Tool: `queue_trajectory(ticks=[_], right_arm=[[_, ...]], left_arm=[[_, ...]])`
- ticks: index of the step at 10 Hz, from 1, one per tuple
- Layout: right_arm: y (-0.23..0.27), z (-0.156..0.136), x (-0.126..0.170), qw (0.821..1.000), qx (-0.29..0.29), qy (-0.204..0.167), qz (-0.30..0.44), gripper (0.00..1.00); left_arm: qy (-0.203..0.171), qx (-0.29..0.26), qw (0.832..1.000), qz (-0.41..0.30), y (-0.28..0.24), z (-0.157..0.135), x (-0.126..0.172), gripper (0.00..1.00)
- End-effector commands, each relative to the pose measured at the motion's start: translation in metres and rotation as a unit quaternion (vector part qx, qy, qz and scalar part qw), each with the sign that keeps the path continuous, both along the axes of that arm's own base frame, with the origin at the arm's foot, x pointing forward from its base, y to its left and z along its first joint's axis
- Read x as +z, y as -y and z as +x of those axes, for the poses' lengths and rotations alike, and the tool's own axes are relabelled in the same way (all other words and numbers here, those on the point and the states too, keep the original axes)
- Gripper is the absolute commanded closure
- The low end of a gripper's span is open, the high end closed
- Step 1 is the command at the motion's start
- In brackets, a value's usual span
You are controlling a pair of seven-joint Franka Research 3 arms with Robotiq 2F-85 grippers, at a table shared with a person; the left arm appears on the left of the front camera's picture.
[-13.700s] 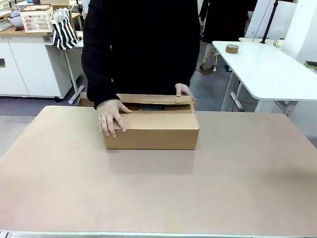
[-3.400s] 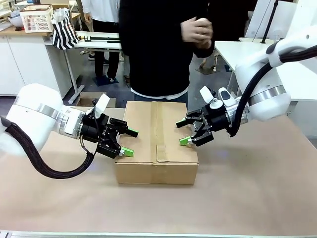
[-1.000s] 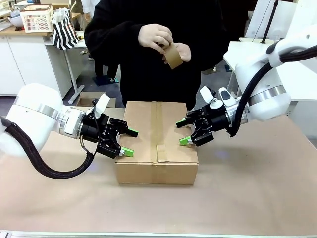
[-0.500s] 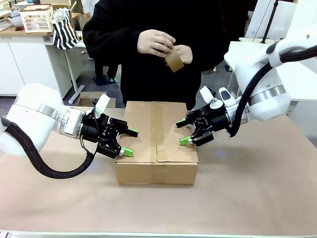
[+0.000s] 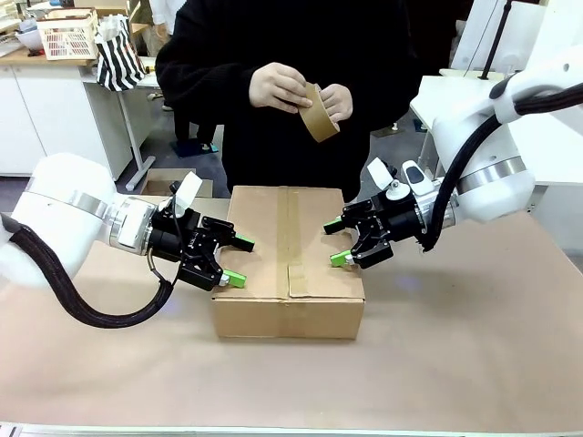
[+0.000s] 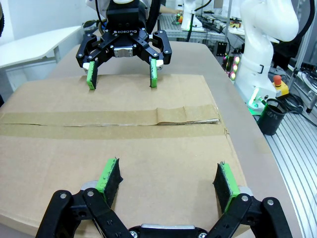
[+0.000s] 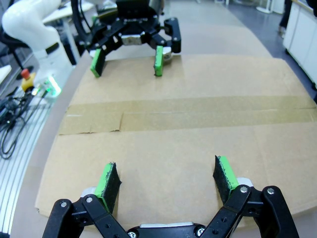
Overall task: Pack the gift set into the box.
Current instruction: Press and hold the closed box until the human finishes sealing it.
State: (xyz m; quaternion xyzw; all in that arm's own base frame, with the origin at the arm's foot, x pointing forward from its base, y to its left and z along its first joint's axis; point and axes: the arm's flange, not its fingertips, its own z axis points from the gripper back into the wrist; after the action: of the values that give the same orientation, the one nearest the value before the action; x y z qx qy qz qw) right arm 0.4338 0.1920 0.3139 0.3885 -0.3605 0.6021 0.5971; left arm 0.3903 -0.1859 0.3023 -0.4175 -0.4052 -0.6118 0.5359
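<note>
The brown cardboard box [image 5: 289, 259] sits mid-table with its flaps shut and brown tape along the top seam [image 6: 114, 124] [image 7: 188, 114]. My left gripper [image 5: 239, 261] is open, its green pads resting over the box's left top edge; in the left wrist view its own fingers [image 6: 167, 180] spread over the cardboard. My right gripper [image 5: 335, 244] is open over the right top edge, with nothing between its fingers [image 7: 166, 181]. Behind the box a person holds a roll of brown tape [image 5: 319, 113] in both hands. The gift set is hidden.
The table [image 5: 455, 346] is covered in brown paper with free room in front of and beside the box. A white table [image 5: 492, 127] stands at the back right. A striped bag [image 5: 117, 56] and a basket [image 5: 68, 36] are at the back left.
The person's hands have turned the tape roll and lowered it slightly. Both arms and the box have stayed put.
</note>
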Motion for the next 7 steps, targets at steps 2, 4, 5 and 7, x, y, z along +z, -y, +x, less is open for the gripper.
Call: queue_trajectory(ticks=[2,4,5,7], right_arm=[[-0.0002,-0.0009,-0.0021,1.000,-0.001,0.000,-0.002,0.00],[-0.0002,-0.0009,-0.0021,1.000,-0.001,0.000,-0.002,0.00],[-0.0002,-0.0009,-0.0021,1.000,-0.001,0.000,-0.002,0.00],[-0.0002,-0.0009,-0.0021,1.000,-0.001,0.000,-0.002,0.00]], left_arm=[[0.008,-0.001,1.000,0.003,-0.0004,-0.0011,-0.0004,0.00],[0.008,-0.001,1.000,0.003,-0.0004,-0.0011,-0.0004,0.00],[0.008,-0.001,1.000,0.003,-0.0004,-0.0011,-0.0004,0.00],[0.008,-0.001,1.000,0.003,-0.0004,-0.0011,-0.0004,0.00]])
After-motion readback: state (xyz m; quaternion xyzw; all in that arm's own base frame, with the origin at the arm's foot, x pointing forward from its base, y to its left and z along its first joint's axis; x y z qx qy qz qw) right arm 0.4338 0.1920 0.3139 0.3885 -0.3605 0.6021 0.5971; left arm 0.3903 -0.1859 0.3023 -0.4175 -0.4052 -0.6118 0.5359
